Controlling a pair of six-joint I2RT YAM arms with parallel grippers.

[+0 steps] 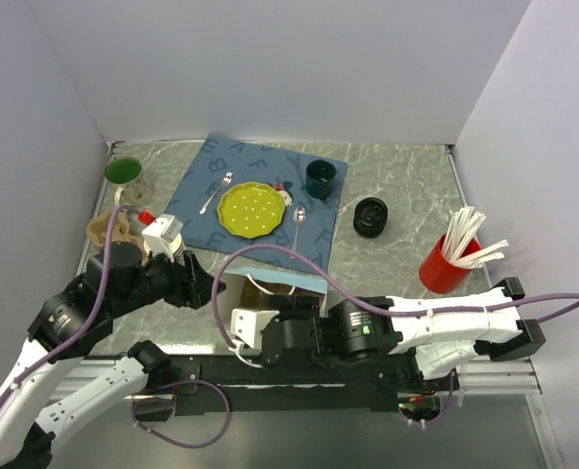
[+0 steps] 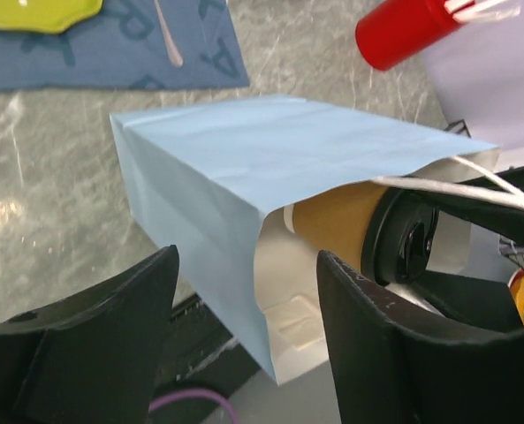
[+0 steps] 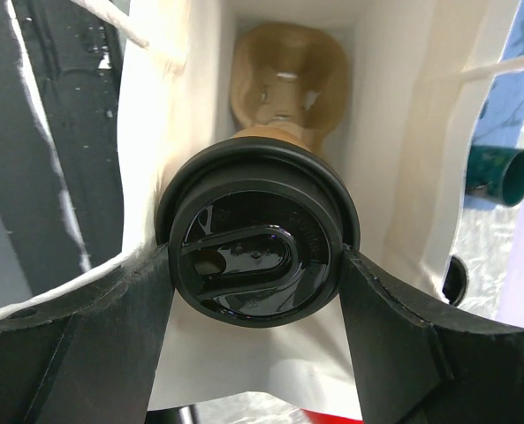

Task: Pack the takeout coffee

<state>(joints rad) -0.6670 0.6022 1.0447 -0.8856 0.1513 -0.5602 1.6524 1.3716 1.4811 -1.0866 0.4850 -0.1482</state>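
The takeout coffee (image 3: 257, 256), a kraft-paper cup under a glossy round black plastic lid, lies on its side in the mouth of a pale-blue paper bag (image 2: 244, 150), lid facing out. The lettering moulded into the lid is too faint to read. The right tool (image 3: 254, 265) has its two black fingers pressed against the lid's rim at 9 and 3 o'clock, gripping the cup. Deep inside the bag's white lining, at 12 o'clock from the lid, sits a moulded-pulp cup carrier (image 3: 288, 75). The left tool (image 2: 246, 261) stands with its jaws spread wide, holding nothing, just short of the bag's creased side. On the marbled grey counter (image 1: 406, 176), at 12 o'clock from the bag, lies a blue placemat (image 1: 260, 161) printed with large letters, "A", "F" and "R" among them. It carries a scalloped yellow-green plate (image 1: 250, 208). A red cup (image 1: 448, 264) of white sticks stands at the counter's 3 o'clock.
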